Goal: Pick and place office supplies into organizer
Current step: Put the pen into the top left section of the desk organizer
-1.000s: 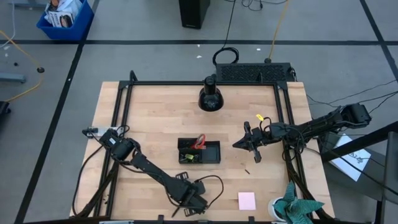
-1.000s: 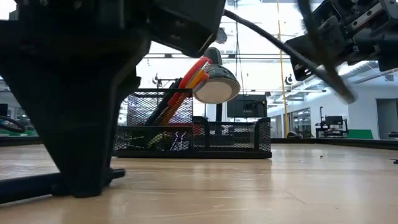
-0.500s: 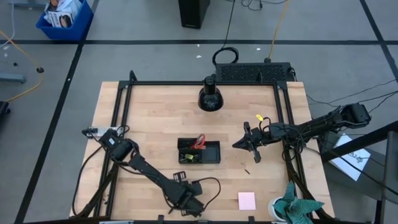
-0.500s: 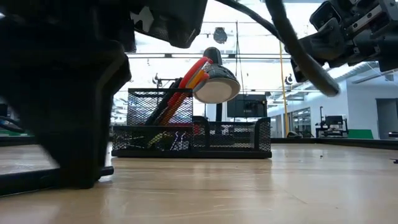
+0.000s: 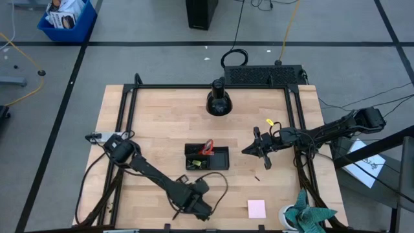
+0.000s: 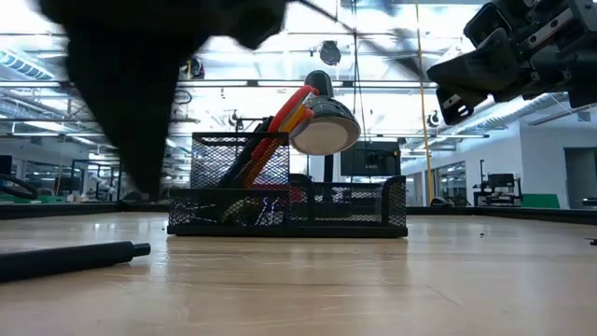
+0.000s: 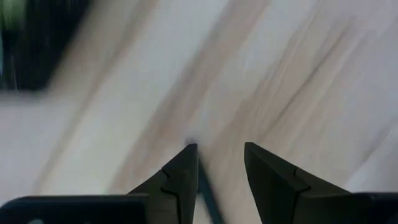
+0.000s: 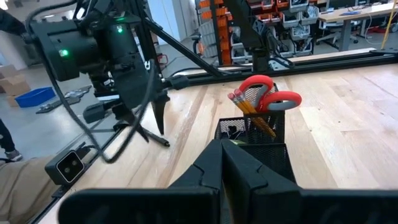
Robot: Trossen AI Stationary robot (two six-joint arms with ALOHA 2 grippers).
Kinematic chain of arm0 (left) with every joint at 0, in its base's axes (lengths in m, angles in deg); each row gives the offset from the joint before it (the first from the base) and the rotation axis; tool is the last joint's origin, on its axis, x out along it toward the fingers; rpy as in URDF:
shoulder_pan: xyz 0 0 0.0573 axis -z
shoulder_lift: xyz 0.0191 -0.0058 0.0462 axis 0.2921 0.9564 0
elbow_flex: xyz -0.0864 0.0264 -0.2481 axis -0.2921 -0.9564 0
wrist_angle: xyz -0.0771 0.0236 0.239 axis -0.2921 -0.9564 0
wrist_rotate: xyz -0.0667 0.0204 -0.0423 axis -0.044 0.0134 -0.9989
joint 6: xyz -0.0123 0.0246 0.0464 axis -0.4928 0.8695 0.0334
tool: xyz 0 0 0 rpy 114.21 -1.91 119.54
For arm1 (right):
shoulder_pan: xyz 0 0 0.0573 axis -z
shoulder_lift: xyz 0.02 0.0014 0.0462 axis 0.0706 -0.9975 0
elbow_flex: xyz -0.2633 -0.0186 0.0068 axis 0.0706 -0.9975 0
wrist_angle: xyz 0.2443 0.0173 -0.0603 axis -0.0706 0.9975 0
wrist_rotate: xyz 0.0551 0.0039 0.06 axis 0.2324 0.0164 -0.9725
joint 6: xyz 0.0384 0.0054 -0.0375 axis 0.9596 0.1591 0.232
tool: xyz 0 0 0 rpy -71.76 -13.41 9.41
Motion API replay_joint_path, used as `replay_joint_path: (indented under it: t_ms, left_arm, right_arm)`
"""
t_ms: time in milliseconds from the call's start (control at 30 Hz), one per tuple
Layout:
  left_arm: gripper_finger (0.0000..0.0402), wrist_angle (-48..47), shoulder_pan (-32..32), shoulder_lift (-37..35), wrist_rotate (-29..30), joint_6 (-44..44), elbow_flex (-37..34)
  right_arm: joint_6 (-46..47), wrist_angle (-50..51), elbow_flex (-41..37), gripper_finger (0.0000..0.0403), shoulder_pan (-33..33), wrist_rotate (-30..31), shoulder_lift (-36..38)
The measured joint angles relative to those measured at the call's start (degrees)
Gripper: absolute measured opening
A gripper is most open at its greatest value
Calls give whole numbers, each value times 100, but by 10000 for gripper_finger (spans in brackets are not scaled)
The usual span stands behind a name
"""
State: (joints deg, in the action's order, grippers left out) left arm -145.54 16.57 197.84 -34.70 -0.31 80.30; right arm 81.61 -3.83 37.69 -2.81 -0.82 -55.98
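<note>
The black mesh organizer (image 5: 207, 157) stands mid-table, holding red-handled scissors (image 8: 268, 93) and orange pencils (image 8: 249, 112) upright. A thin dark pen (image 6: 75, 259) lies flat on the wood near the table's near edge. My left gripper (image 7: 221, 148) hovers open just above the pen (image 7: 207, 199), near the near edge (image 5: 193, 204). My right gripper (image 8: 224, 144) is shut and raised right of the organizer (image 5: 247, 150). The pink sticky-note pad (image 5: 257, 208) lies flat near the near right corner. A small yellow piece (image 5: 270, 121) lies beyond the right gripper.
A round black dome-shaped object (image 5: 218, 103) stands by the far edge. The teal-green cloth (image 5: 310, 217) sits at the near right corner. A small dark piece (image 5: 257, 178) lies between the organizer and the pad. A black frame (image 5: 129, 123) borders the table.
My left gripper has risen off the table near the near edge and shifted a little toward the left and far side. In the low view its dark bulk has cleared upward, and the pen now lies uncovered on the wood. The right arm has kept still.
</note>
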Motion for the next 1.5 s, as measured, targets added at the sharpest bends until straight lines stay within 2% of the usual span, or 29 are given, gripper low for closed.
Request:
replay_joint_path:
  t_ms: [167, 500, 933, 1033, 1233, 1333, 1500]
  left_arm:
    - [136, -409, 152, 68, -229, -425, 2]
    - [136, -332, 196, 52, -183, -511, -243]
    - [134, 1213, 161, -31, -409, -478, -1333]
    - [111, 1301, 180, -31, -427, -436, -1420]
    - [16, 1374, 184, -31, -424, -91, -1385]
    - [21, 1377, 184, -33, -351, 56, -1384]
    - [28, 1395, 262, -131, 285, 416, -1408]
  right_arm:
    - [-5, 13, 0, 0, 0, 0, 2]
    - [22, 11, 0, 0, 0, 0, 2]
    - [20, 13, 1, 0, 0, 1, 2]
    - [20, 13, 0, 0, 0, 0, 2]
    - [20, 13, 0, 0, 0, 0, 2]
    - [20, 14, 0, 0, 0, 0, 2]
    - [20, 17, 0, 0, 0, 2, 0]
